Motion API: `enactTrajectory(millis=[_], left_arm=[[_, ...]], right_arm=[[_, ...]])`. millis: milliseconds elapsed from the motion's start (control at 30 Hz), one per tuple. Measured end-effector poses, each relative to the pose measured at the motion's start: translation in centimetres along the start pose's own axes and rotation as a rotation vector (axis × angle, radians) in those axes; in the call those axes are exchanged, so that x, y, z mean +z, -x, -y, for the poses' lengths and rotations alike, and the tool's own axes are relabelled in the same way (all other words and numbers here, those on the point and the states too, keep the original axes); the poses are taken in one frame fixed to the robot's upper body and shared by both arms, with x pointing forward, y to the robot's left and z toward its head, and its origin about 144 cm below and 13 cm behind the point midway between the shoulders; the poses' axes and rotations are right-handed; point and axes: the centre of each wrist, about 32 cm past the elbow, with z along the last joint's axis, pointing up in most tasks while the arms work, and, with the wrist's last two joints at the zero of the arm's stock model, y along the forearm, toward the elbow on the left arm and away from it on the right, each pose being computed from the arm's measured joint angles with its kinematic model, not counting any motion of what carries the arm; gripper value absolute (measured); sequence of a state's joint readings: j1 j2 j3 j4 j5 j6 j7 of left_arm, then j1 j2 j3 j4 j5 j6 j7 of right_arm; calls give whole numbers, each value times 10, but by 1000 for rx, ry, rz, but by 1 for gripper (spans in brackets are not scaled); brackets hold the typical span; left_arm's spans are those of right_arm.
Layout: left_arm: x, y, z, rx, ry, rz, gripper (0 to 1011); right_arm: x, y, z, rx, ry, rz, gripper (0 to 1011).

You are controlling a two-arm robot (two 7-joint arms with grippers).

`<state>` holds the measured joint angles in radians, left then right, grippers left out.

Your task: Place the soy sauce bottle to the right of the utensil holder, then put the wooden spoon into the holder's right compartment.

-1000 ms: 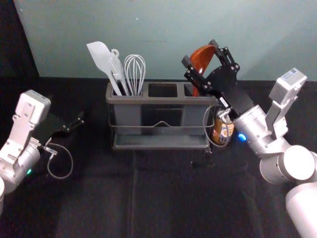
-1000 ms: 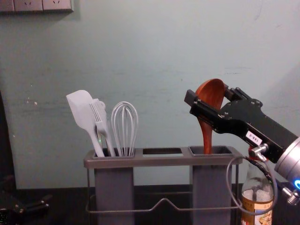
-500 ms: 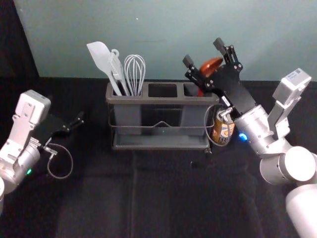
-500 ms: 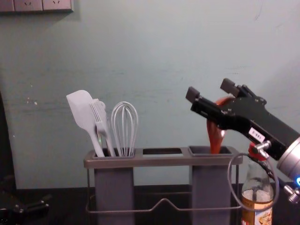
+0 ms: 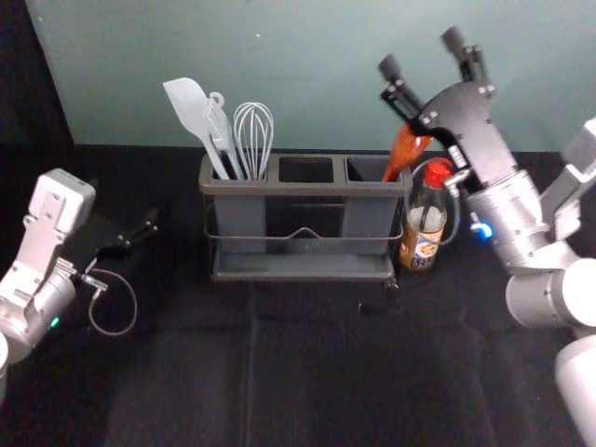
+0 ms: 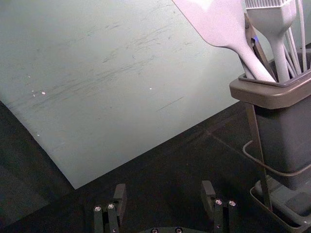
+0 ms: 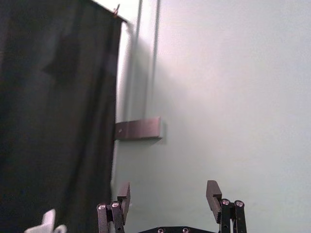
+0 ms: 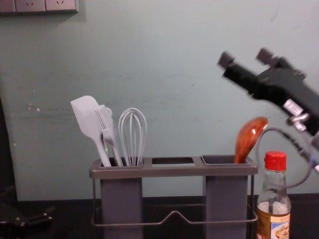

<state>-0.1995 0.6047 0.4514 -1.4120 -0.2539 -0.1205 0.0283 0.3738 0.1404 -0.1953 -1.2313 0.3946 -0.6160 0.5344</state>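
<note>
Spoon (image 8: 249, 140): in right compartment (image 8: 225, 199), bottle (image 8: 273, 215) alongside!
Right gripper (image 5: 420, 51): upper right, wide apart, empty.
Left gripper (image 5: 150, 225): mid-left, spread, empty.
Holder (image 8: 172, 172): looks finished, I retract next.

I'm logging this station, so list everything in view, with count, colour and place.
Holder: one, grey, mid-table
Spoon: one, reddish brown, right compartment, leaning right
Bottle: one, red cap, right of holder
Spatula: one, white, left compartment
Brush: one, white, left compartment
Whisk: one, pale, left compartment
Slim tools behind brush: count unclear
Table: one, black, beneath holder
Wall: one, grey-green, behind
Sockets: row, greyish, chest view's upper left
Curtain: one, black, beside wall
Left gripper: one, black, open, left of holder
Right gripper: one, black, open, above spoon
Arms: two, white, either side
</note>
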Motion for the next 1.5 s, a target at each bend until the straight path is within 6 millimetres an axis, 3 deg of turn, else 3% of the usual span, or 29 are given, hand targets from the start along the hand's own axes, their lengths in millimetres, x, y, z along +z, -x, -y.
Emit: enactTrajectory(millis=[300, 567, 833, 1233, 1500], left_arm=[[0, 0, 0, 0, 0, 0, 1005], [0, 0, 0, 0, 0, 0, 1005], [0, 0, 0, 0, 0, 0, 1005], [0, 0, 0, 0, 0, 0, 1005], [0, 0, 0, 0, 0, 0, 1005]], right_arm=[[20, -30, 16, -88, -35, 62, 1002], [24, -44, 40, -217, 2, 145, 1002], [23, -41, 60, -295, 167, 219, 1002], [33, -28, 75, -386, 581, 217, 1002], [31, -27, 82, -377, 647, 209, 1002]])
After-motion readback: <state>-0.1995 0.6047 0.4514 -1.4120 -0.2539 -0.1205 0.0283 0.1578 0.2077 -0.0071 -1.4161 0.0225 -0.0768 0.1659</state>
